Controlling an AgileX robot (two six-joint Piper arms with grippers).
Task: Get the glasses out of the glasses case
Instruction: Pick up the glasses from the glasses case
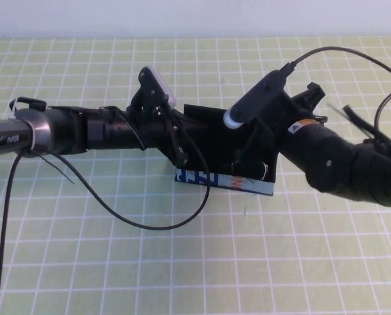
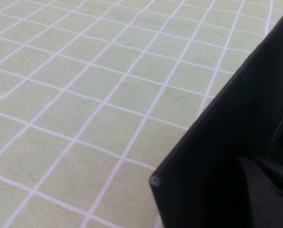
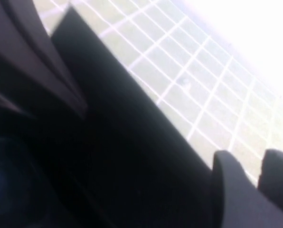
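Two grippers crowd the open glasses case (image 1: pixel 225 180) at mid-table. The left gripper (image 1: pixel 180 152) sits at its left end, apparently steadying it; those fingers are closed, or clamped on what they hold. The right gripper (image 1: pixel 248 161) is above the case where the glasses (image 1: pixel 251 169) lie; its finger state is hidden. To do this well, hold the case firm and lift straight up.

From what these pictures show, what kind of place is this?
Probably a robot test bench: a green gridded mat covers the table, the left gripper and right gripper meet over a black glasses case, and a plain white wall stands behind.
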